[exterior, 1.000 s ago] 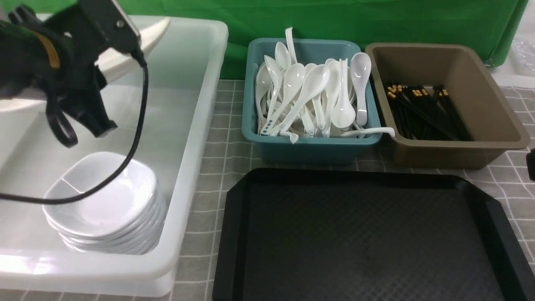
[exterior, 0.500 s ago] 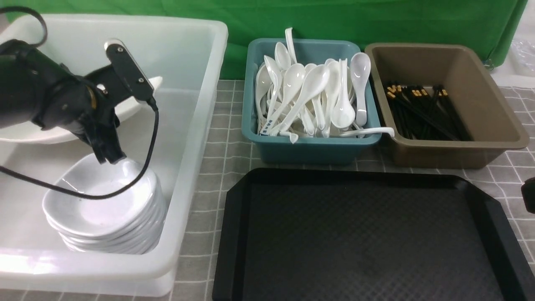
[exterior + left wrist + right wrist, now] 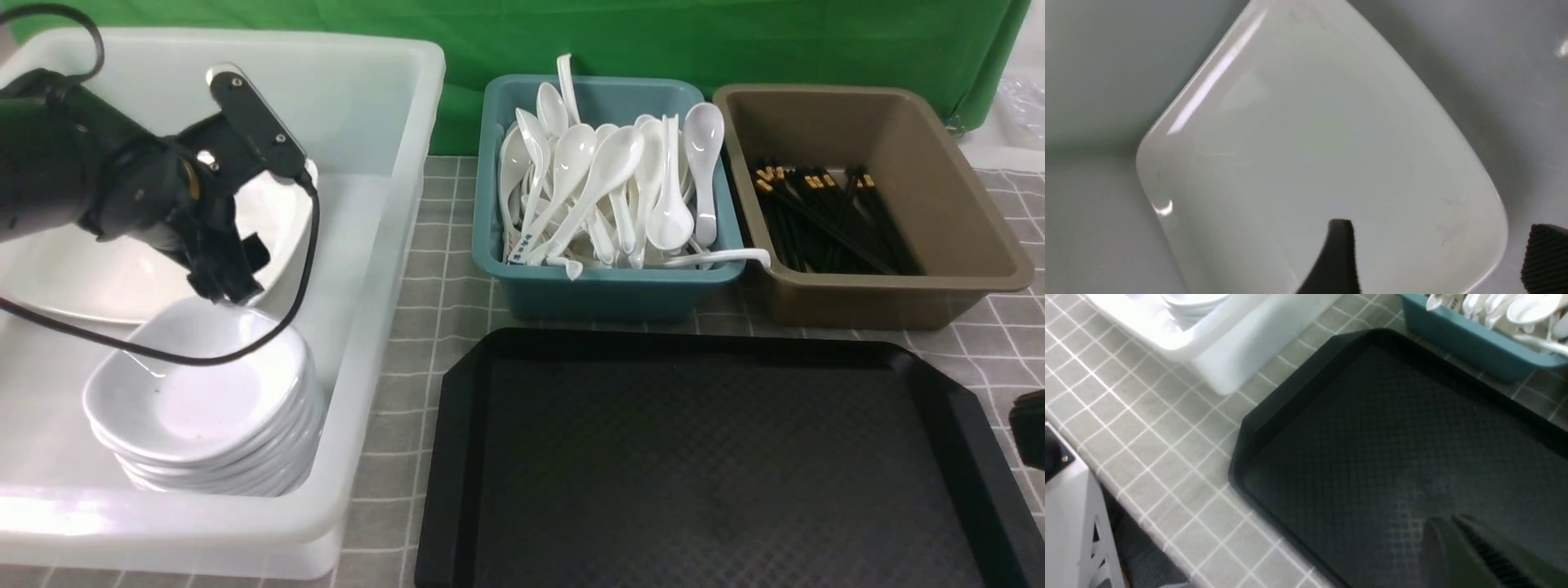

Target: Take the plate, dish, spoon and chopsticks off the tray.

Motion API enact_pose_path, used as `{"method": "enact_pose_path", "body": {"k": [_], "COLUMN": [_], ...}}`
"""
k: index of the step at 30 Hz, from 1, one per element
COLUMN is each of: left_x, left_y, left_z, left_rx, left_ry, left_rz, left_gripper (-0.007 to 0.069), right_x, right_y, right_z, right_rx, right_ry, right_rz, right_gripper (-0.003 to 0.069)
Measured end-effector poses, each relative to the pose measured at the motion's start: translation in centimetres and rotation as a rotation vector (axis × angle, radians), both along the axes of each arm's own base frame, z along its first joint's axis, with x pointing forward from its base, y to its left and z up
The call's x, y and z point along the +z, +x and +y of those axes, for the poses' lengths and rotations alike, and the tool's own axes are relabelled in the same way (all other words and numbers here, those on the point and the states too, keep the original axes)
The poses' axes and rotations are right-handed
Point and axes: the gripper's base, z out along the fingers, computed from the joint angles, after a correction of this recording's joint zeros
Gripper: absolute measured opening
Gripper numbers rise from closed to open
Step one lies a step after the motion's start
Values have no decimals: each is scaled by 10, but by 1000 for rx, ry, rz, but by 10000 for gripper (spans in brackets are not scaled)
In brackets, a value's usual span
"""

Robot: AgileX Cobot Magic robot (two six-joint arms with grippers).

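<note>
Left gripper (image 3: 1439, 257) over the white tub (image 3: 392, 106), fingers spread wide with the plate's corner edge between them, no squeeze on it. Ribbed black pads (image 3: 1545, 257), matte rubber look. Plate (image 3: 1310, 143) lying tilted in the tub, resting partly behind the dish stack (image 3: 204, 408); released by the look of it, contact with the fingers hard to call. Glossy white, flat, rounded-square, faint scuff marks near one corner, much wider than the dishes. Stack of small deep rounded-square white dishes in the tub's near end, smooth and shiny, nested neatly. Tub itself translucent white plastic, rounded rim.

Right gripper (image 3: 1457, 539) held high at the tray's right edge, jaws closed together, nothing in them.

Tray (image 3: 457, 457) bare: black plastic, cut corners, raised rim, fine diamond texture. Spoons (image 3: 612, 188) heaped in the teal tub (image 3: 604, 290), white glossy plastic, deep oval bowls; impossible to tell which one came off the tray. Chopsticks (image 3: 824, 216) in the brown tub (image 3: 963, 220), thin black, gold bands at thick ends. Grey checked tablecloth (image 3: 424, 278) under everything.

Judgement: task essentially done, all four item types off the tray. Left: pull left arm clear of the tub without dragging the plate, mind the cable near the dish stack.
</note>
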Motion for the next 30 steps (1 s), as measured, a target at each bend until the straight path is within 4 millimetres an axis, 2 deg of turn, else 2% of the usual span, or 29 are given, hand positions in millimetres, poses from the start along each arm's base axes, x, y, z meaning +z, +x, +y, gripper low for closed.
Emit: {"method": "enact_pose_path", "body": {"k": [4,6,7,9,10,11,12,14,15,17,20,21,22,25,30], "left_x": [11,42,45,86,110,113,130,144,146,149,137,137,125,105,85], "left_y": [-7,-21,-23,-49,-69,-73,-93,-121,-143,-176,-219,-221,-242,-266,-279], "left_z": [-3,-14,-15,-31,-40,-43,-48,-53,-57,-56,-49,-49,-43,-31,-21], "left_rx": [42,88,84,93,64,54,15,-48,-96,-155,-220,-224,-251,-285,-288], "left_ry": [-64,-221,-223,-416,-511,-523,-583,-641,-673,-734,-846,-856,-912,-975,-995], "left_rz": [-1,-77,-86,-172,-229,-233,-284,-339,-364,-418,-480,-491,-525,-614,-663], "left_gripper": [603,556,556,435,342,327,234,115,62,21,6,6,5,5,5], "right_x": [2,3,3,4,4,4,4,4,3,3,3,3,3,3,3], "right_y": [-6,-7,-7,-8,-8,-8,-7,-8,-8,-8,-7,-7,-7,-7,-6], "right_z": [-4,-6,-6,-6,-6,-6,-6,-6,-7,-7,-8,-8,-8,-8,-8], "right_rx": [0,-5,-5,-7,-7,-7,-8,-7,-11,-16,-24,-25,-27,-36,-46], "right_ry": [6,6,4,6,5,5,4,2,2,2,-4,-6,-6,1,11], "right_rz": [-17,-34,-34,-40,-41,-41,-41,-39,-32,-27,-32,-33,-35,-29,-27], "right_gripper": [31,32,32,34,35,35,36,36,36,36,36,36,36,38,45]}}
